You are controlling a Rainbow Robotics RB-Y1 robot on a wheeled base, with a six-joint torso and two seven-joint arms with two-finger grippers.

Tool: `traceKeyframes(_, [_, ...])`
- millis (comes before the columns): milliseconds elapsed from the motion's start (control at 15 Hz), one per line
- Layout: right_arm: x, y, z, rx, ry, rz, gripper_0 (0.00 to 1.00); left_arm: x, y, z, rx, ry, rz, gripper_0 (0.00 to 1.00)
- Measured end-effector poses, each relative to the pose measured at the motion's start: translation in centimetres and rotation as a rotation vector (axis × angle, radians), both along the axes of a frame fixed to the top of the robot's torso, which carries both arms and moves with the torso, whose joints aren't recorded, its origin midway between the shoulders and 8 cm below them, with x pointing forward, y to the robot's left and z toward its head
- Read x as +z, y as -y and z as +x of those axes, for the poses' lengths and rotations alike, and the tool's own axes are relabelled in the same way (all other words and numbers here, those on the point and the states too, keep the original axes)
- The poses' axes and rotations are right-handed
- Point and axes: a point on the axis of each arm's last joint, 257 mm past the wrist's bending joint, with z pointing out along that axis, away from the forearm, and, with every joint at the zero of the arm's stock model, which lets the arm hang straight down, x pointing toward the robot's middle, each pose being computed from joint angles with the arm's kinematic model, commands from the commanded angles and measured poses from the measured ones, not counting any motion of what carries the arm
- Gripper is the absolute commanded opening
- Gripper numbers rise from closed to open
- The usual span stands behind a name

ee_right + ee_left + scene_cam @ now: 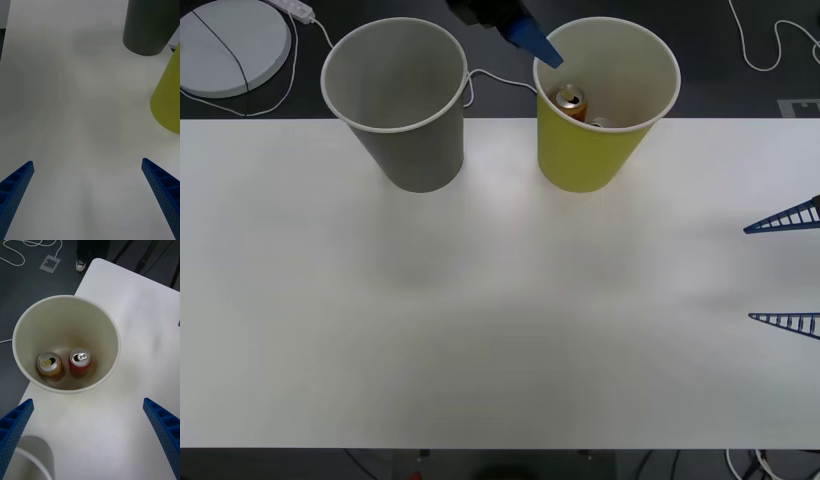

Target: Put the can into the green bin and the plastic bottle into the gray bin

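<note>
The can (80, 362), red with a silver top, stands upright at the bottom of the green bin (56, 322), beside a gold-orange can (49, 366). My left gripper (88, 427) hovers open and empty above that bin; in the front view it (530, 42) hangs over the back rim of the green bin (580, 160). The gray bin (420, 150) stands to the left of the green one. My right gripper (785, 270) hovers open and empty well above the table's right edge, facing both bins (150, 26). The plastic bottle is out of view.
The white table (480, 320) stretches wide and bare in front of the bins. Behind its far edge there are a white round disc (225, 45) and white cables (500, 78) on the dark floor.
</note>
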Motion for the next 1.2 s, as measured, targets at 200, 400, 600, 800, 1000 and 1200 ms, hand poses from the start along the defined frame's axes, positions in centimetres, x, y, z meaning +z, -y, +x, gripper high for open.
traceKeyframes(200, [0.0, 0.0, 0.0, 0.0, 0.0, 0.0, 1.0, -0.7, -3.7, -1.4, -0.021, 0.013, 0.003, 1.0])
traceKeyframes(400, [0.0, 0.0, 0.0, 0.0, 0.0, 0.0, 1.0, -1.8, -6.7, -2.8, -0.03, 0.04, 0.009, 1.0])
traceKeyframes(600, [0.0, 0.0, 0.0, 0.0, 0.0, 0.0, 1.0, -3.2, -9.8, -4.0, -0.047, 0.074, 0.008, 1.0])
traceKeyframes(800, [0.0, 0.0, 0.0, 0.0, 0.0, 0.0, 1.0, -4.9, -13.0, -5.2, -0.09, 0.106, 0.032, 1.0])
traceKeyframes(1000, [0.0, 0.0, 0.0, 0.0, 0.0, 0.0, 1.0, -7.0, -15.5, -6.5, -0.125, 0.14, 0.047, 1.0])
traceKeyframes(1200, [0.0, 0.0, 0.0, 0.0, 0.0, 0.0, 1.0, -9.6, -17.6, -8.2, -0.164, 0.169, 0.053, 1.0])
